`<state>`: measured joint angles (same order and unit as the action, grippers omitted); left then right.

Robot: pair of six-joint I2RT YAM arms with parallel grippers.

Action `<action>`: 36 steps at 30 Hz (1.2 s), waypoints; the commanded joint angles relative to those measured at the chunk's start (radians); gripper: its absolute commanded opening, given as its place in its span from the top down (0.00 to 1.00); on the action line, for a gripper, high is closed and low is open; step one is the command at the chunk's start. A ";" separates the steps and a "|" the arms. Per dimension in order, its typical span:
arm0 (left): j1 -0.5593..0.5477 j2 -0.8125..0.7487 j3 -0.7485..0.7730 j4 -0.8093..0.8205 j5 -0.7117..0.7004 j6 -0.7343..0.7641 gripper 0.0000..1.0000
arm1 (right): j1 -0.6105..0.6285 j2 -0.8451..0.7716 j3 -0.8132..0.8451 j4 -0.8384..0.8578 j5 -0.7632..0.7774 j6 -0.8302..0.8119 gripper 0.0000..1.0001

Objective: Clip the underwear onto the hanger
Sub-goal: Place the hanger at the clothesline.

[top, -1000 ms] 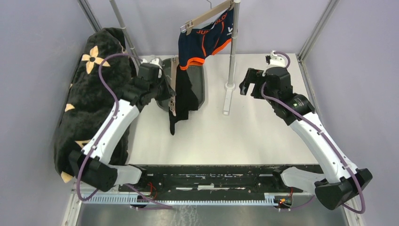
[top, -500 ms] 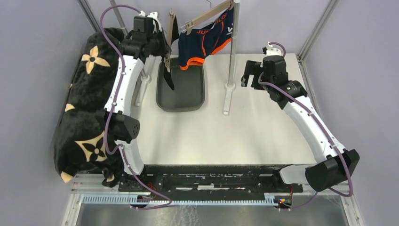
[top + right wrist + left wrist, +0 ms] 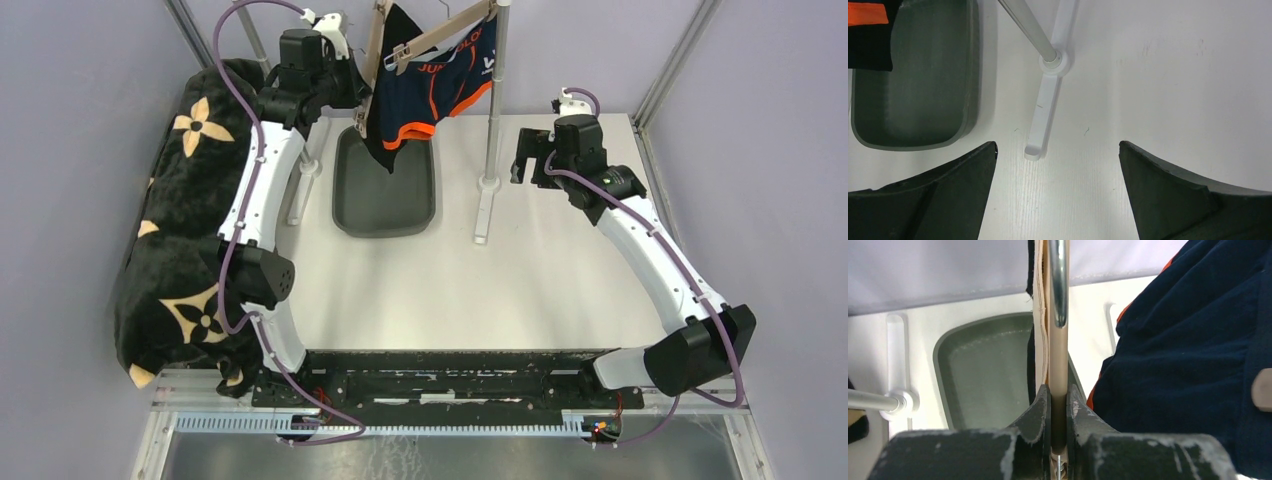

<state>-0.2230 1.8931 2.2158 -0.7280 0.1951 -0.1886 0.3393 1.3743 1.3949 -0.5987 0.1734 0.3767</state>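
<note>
My left gripper is shut on a wooden hanger and holds it high at the back, beside the rack. Black underwear hangs from it over the tray. In the left wrist view the hanger's beige bar sits between my shut fingers, its metal hook pointing away. A second wooden hanger with navy and orange underwear hangs on the rack just right of it. My right gripper is open and empty above the table.
A dark grey tray lies on the table under the garments. The rack's right pole and white foot stand beside it; the left pole stands behind my left arm. A black patterned blanket covers the left edge.
My left arm has lifted the hanger with the black underwear from over the tray up to the rack beside the navy pair. My right gripper has drawn back slightly.
</note>
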 commanded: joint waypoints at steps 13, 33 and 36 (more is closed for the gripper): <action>-0.003 -0.124 0.024 0.299 -0.024 0.063 0.97 | -0.010 0.017 0.035 0.037 -0.020 -0.023 0.00; -0.001 0.027 0.148 0.348 -0.011 0.067 0.97 | -0.010 -0.013 0.017 0.023 -0.017 -0.033 0.00; -0.001 0.055 0.158 0.342 -0.011 0.067 0.97 | -0.010 -0.018 0.015 0.022 -0.018 -0.036 0.00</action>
<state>-0.2230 1.9224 2.3154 -0.4606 0.1852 -0.1661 0.3325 1.3918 1.3945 -0.5999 0.1577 0.3550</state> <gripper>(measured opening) 0.121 0.998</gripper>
